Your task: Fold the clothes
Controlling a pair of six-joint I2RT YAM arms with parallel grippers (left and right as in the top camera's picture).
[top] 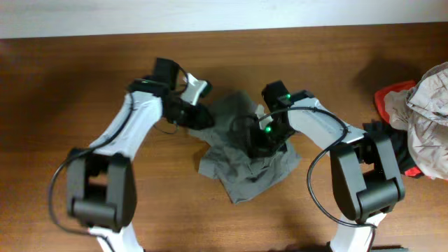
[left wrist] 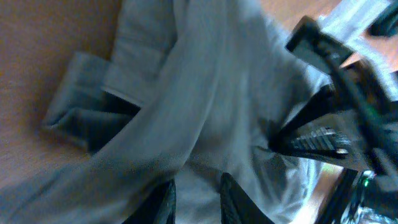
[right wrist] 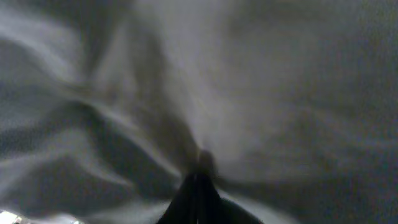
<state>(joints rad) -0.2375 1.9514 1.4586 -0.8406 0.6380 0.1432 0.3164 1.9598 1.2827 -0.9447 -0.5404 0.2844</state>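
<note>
A grey garment point(top: 245, 157) lies crumpled at the middle of the wooden table. My left gripper point(top: 201, 116) is at its upper left edge; in the left wrist view its fingers point(left wrist: 198, 198) stand slightly apart with grey cloth point(left wrist: 205, 106) between them. My right gripper point(top: 260, 143) presses into the garment's middle; in the right wrist view its fingers point(right wrist: 199, 186) are closed together, pinching a fold of the grey cloth point(right wrist: 249, 93), which radiates wrinkles from the pinch. The right arm also shows in the left wrist view point(left wrist: 336, 118).
A pile of other clothes, red point(top: 392, 105) and light beige point(top: 430, 115), sits at the table's right edge. A white wall strip point(top: 210, 14) runs along the far edge of the table.
</note>
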